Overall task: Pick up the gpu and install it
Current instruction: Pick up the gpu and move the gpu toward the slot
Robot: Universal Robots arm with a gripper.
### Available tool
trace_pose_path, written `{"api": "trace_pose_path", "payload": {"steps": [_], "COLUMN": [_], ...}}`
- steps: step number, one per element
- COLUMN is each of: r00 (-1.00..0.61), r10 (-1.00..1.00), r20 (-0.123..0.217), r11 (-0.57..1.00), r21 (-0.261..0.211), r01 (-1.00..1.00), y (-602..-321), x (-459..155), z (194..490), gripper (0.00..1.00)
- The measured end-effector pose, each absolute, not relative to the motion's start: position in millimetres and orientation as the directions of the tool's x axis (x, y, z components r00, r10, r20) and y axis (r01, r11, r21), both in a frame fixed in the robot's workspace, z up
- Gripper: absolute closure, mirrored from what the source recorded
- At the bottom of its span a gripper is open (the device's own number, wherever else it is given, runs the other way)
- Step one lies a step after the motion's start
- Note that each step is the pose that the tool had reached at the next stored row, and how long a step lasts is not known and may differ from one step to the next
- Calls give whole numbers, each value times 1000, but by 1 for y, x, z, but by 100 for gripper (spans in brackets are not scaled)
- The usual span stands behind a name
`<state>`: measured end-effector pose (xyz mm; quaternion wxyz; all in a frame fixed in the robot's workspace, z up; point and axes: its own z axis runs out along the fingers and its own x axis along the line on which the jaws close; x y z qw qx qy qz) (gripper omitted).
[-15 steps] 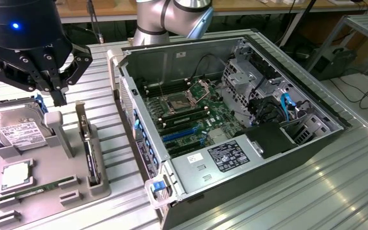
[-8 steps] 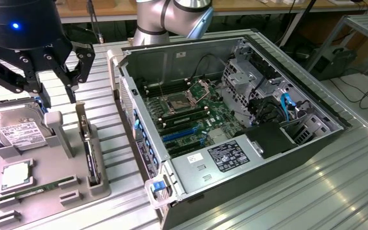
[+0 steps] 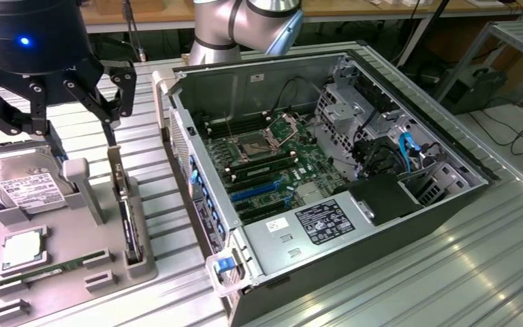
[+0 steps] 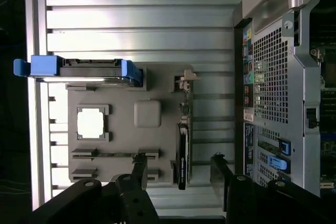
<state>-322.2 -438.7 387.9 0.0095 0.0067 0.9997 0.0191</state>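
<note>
The gripper [image 3: 82, 139] hangs wide open over a grey holder tray [image 3: 62, 286] on the slatted metal table [image 3: 443, 272], with nothing in its grasp. Its black fingers [image 3: 112, 122] are spread well apart. The gpu [image 3: 127, 211] stands on its long edge in a slot of the tray, directly below the tool. Its silver end bracket points up towards the fingertips, and the exterior view does not settle whether the nearer fingertip touches that bracket.

From the wrist camera, the gripper [image 4: 178, 157] straddles the gpu [image 4: 182, 145]. The dark card runs between the two fingers [image 4: 139, 169], with open space on either side of it.

On the same tray [image 4: 121, 93], off to one side of the tool and beyond one finger, are three other parts. A hard drive [image 3: 16, 180] with a white label leans in its cradle, and its blue rails show in the wrist view [image 4: 79, 69]. A square processor chip [image 3: 22, 248] lies flat, and a narrow green memory stick [image 3: 52, 269] sits in its own slot.

On the tool's other side, beyond the opposite finger, an opened computer case [image 3: 334, 225] lies on the table with its motherboard [image 3: 261, 153] exposed. Its perforated rear panel is just beside the tray in the wrist view [image 4: 270, 77]. The arm [image 3: 243, 27] rises behind the case.
</note>
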Motion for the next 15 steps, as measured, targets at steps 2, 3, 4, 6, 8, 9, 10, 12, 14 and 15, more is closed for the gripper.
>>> {"api": "trace_pose_path", "payload": {"steps": [2, 3, 4, 6, 8, 9, 10, 12, 14, 15], "r00": [-1000, -1000, -1000, -1000, -1000, -1000, -1000, -1000, -1000, -1000], "r10": [14, 13, 13, 14, 13, 13, 13, 12, 11, 10], "r20": [-19, -19, -19, -19, -19, -19, -19, -19, -19, -19], "r11": [1000, 1000, 1000, 1000, 1000, 1000, 1000, 1000, 1000, 1000], "r21": [28, 25, 25, 24, 24, 24, 24, 24, 24, 24], "r01": [13, 13, 13, 13, 13, 13, 13, 12, 10, 10], "y": [-439, -439, -439, -439, -439, -439, -439, -439, -439, -439], "x": [-322, -322, -322, -322, -322, -322, -322, -322, -322, -322], "z": [387, 386, 384, 382, 379, 378, 377, 374, 370, 369], "gripper": [40, 40, 40, 40, 40, 40, 40, 40, 40, 40]}}
